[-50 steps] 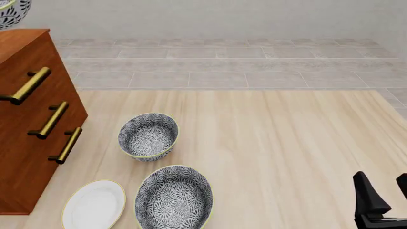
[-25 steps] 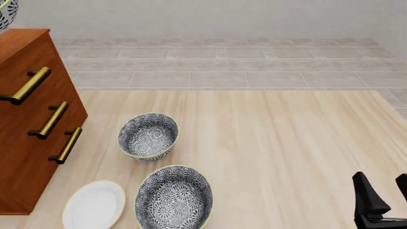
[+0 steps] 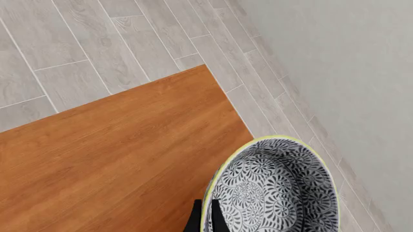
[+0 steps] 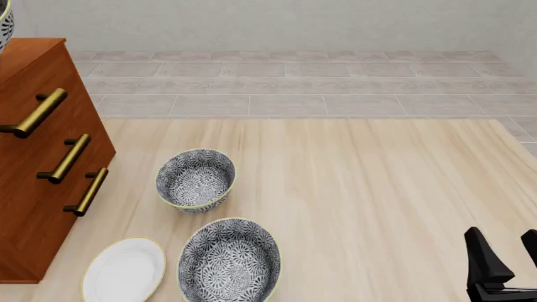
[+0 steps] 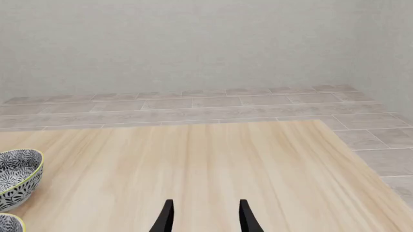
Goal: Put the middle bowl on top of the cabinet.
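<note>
Overhead, the left gripper (image 3: pixel 205 220) holds the middle bowl (image 3: pixel 274 188) by its rim, one dark finger (image 3: pixel 193 218) outside the wall and one inside, above the cabinet (image 3: pixel 116 164) top near that top's corner. From the front, only a sliver of this bowl (image 4: pixel 4 22) shows at the picture's upper left, over the cabinet (image 4: pixel 38 157), which stands at the table's (image 4: pixel 378 189) left edge with three brass handles (image 4: pixel 69 158). Beside the cabinet sit the small bowl (image 4: pixel 195 180), the wide bowl (image 4: pixel 229 260) at the near edge, and a white plate (image 4: pixel 124 270). The right gripper (image 5: pixel 204 216) hovers over the table's near right corner, fingers apart, holding nothing.
</note>
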Robot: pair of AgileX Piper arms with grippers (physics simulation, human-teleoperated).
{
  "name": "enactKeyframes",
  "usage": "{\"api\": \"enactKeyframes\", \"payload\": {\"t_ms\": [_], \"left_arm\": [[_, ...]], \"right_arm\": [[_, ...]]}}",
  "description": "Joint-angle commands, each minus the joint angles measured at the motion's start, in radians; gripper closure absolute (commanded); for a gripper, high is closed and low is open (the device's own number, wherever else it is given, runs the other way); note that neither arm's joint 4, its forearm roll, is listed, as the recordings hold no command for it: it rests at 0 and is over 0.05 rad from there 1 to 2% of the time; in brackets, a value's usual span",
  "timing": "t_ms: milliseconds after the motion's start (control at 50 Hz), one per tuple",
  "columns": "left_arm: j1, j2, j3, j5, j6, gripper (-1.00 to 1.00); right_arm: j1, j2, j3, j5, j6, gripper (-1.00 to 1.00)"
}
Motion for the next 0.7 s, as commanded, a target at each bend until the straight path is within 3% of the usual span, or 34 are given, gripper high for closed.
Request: {"api": "enactKeyframes", "payload": {"t_ms": [20,700], "left_arm": [[0.019,0.011,0.01,-0.012,0.01,1.0],[0.043,0.064,0.025,-0.031,0.026,1.0]], "right_arm": [[-0.001,0.0,0.0,0.001,0.0,-1.0],[0.003,0.0,0.0,0.004,-0.001,-1.0]]}}
